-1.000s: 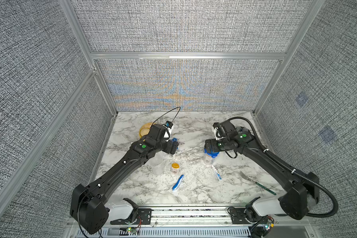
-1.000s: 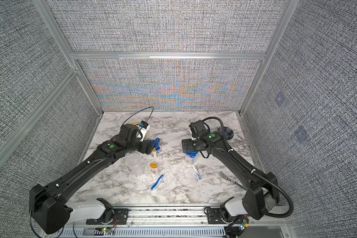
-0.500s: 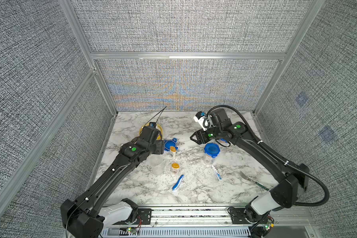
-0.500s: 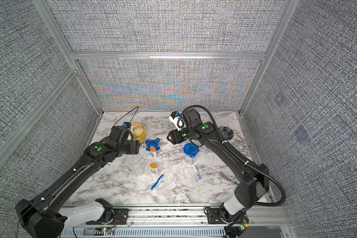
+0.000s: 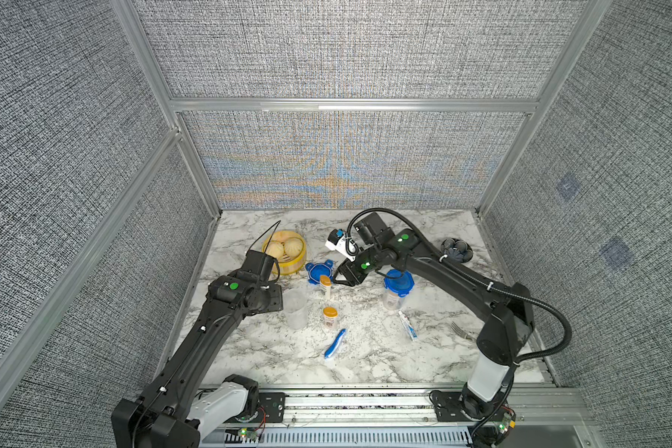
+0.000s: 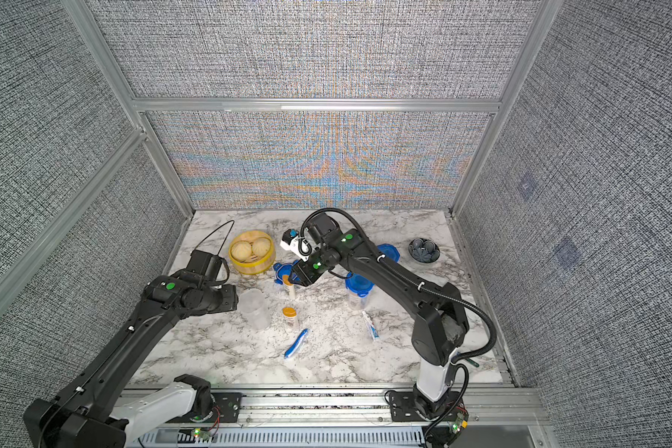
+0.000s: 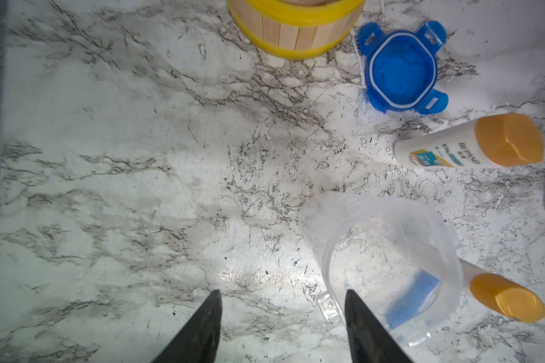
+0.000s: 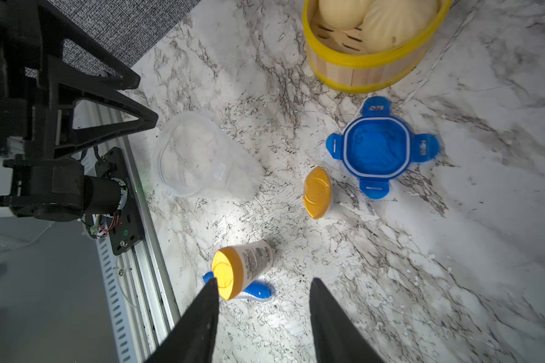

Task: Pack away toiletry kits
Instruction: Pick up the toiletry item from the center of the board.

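An open clear jar [image 5: 295, 308] stands left of two upright orange-capped bottles [image 5: 325, 285] [image 5: 329, 316]. A loose blue lid [image 5: 319, 270] lies behind them. A blue-white toothbrush [image 5: 335, 343] and a toothpaste tube [image 5: 408, 326] lie nearer the front. A lidded jar [image 5: 398, 289] stands to the right. My left gripper [image 7: 282, 295] is open over bare marble, and one fingertip [image 7: 351, 301] overlaps the clear jar's [image 7: 387, 267] rim. My right gripper [image 8: 265, 289] hangs open and empty by the far bottle [image 8: 317, 193], above the table.
A yellow steamer [image 5: 284, 250] with buns stands at the back left. A dark bowl [image 5: 457, 249] sits at the back right and a fork [image 5: 460, 329] lies at the front right. Another blue-lidded jar [image 6: 388, 252] shows behind the right arm.
My left gripper drew back from the loose lid towards the clear jar. My right gripper left the lidded jar and swung left to the far bottle.
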Motion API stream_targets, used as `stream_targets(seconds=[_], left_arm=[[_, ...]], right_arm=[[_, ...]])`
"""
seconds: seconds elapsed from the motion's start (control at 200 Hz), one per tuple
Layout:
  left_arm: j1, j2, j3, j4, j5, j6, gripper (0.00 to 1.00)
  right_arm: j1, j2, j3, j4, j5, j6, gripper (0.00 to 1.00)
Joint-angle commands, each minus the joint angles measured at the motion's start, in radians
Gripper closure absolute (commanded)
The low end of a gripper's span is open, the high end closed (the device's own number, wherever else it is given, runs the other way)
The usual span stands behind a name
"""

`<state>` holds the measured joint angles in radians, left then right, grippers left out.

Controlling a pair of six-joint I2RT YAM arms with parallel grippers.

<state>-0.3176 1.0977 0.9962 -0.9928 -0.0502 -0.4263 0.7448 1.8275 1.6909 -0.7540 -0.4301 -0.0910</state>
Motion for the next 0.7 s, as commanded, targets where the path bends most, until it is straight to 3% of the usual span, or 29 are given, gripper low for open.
stream_targets(seconds=[0.0, 0.27, 0.691], left_arm=[[0.028, 0.008, -0.026, 0.058, 0.077, 0.012, 0.4], [0.12, -0.047, -0.098, 0.145, 0.185, 0.038, 0.4], [0.168, -0.053, -0.139, 0.223, 0.326, 0.082, 0.41]], right_arm=[[0.033, 0.057, 0.045, -0.027, 0.061, 0.003, 0.52], [0.077, 0.227, 0.222, -0.122, 0.263, 0.068, 0.57], [0.099, 0.345, 0.322, -0.162, 0.32, 0.1, 0.63]])
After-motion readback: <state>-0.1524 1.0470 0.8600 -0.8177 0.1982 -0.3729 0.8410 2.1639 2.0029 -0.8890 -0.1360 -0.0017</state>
